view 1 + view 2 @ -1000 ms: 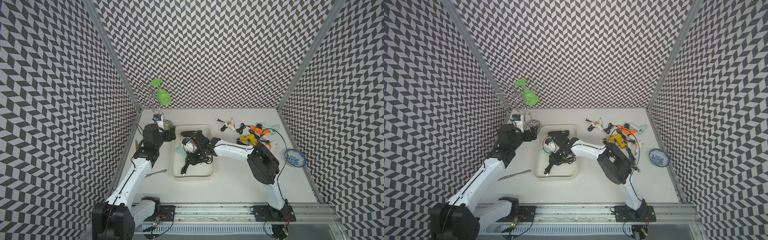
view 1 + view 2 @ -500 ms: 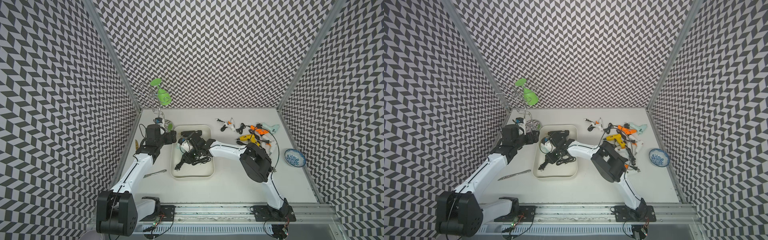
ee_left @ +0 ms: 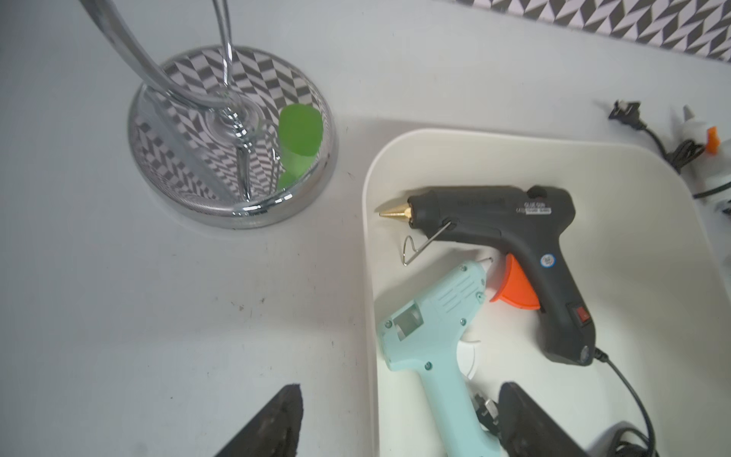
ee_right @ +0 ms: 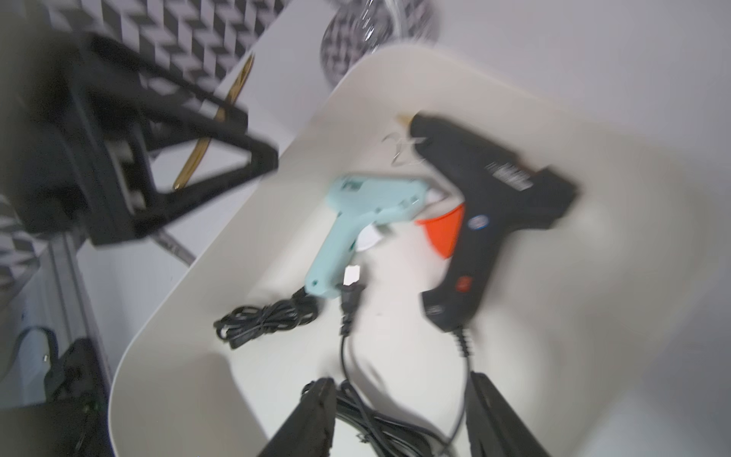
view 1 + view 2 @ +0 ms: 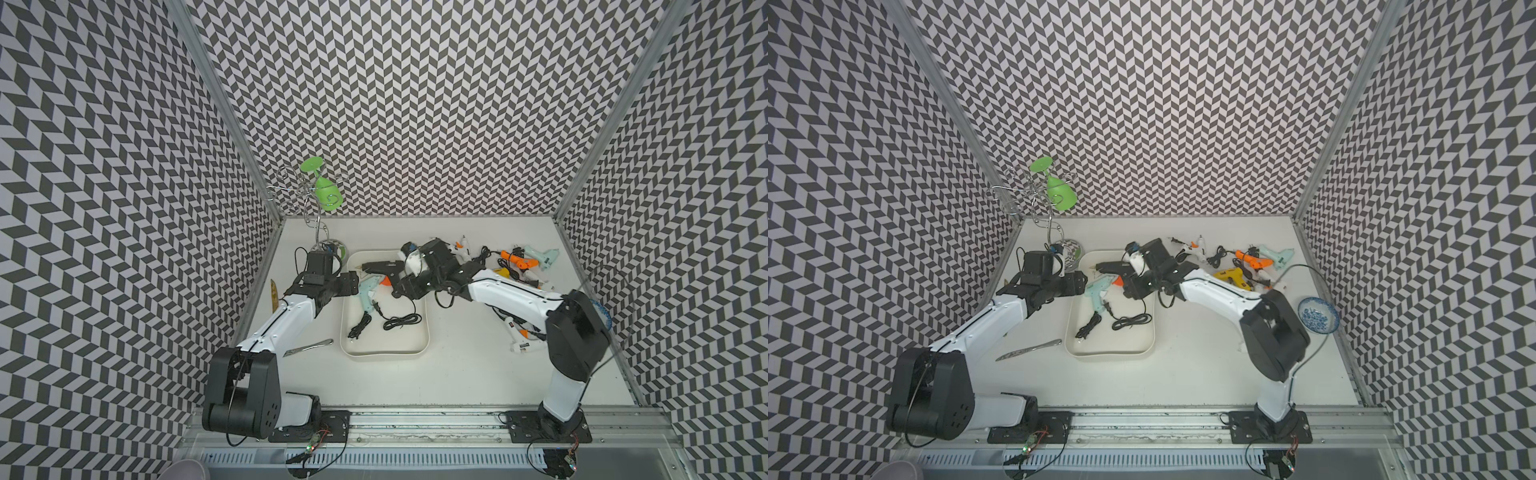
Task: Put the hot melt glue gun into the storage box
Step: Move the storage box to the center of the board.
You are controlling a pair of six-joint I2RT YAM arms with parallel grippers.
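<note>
2 in storage box (image 5: 384,353): black glue gun (image 3: 494,213), mint glue gun (image 3: 431,328). L hand (image 3: 399,387), R hand (image 4: 400,380) spread, empty; R astride cord (image 4: 463,356). Snag risk: could drag gun out.

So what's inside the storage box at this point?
Inside the storage box lie a black glue gun, a mint glue gun and their coiled black cords. The right end effector hangs over it, hiding the black gun's handle in both top views.
</note>
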